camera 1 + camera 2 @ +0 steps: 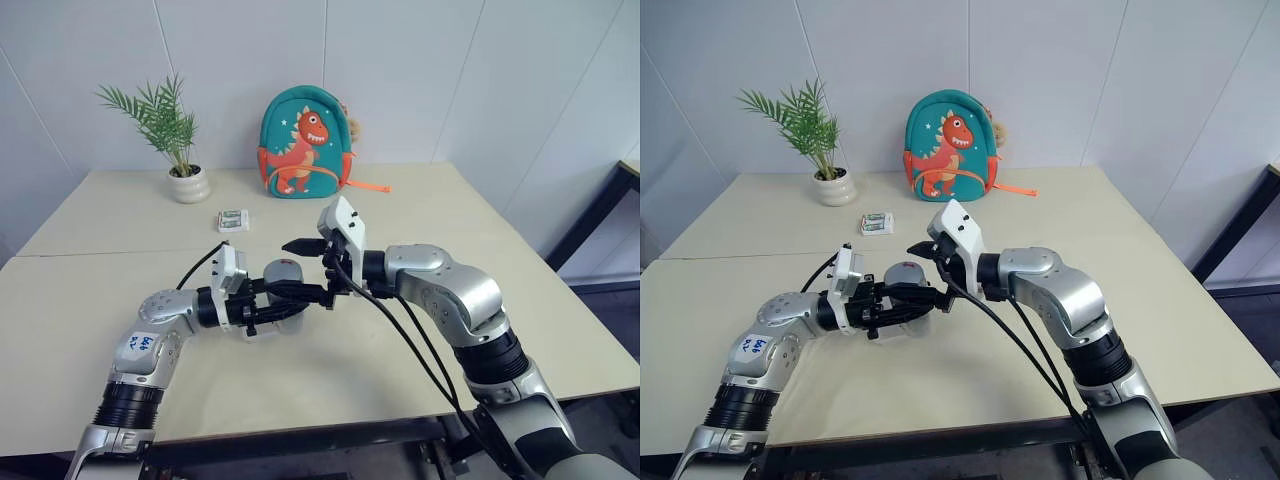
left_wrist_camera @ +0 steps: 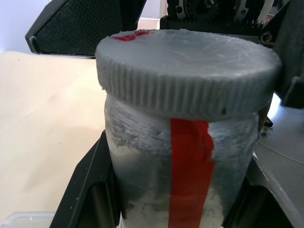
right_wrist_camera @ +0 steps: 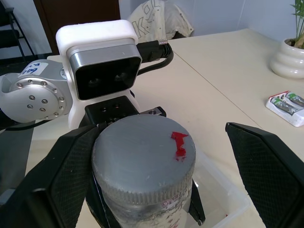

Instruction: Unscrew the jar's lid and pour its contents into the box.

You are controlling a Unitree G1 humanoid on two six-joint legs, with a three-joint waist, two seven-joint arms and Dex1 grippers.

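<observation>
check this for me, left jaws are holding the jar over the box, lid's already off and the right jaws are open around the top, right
Not quite: the lid is not off. The left wrist view shows it seated on the jar. The rest holds: the left gripper grips the jar above the box, and the right gripper stands open around the top.

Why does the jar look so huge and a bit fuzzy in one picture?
In the left wrist view the camera sits right against the jar, so it looms large and its lower part goes soft; the lid is sharper. In the eye views the jar looks small, with soft shadows beneath the arms.
</observation>
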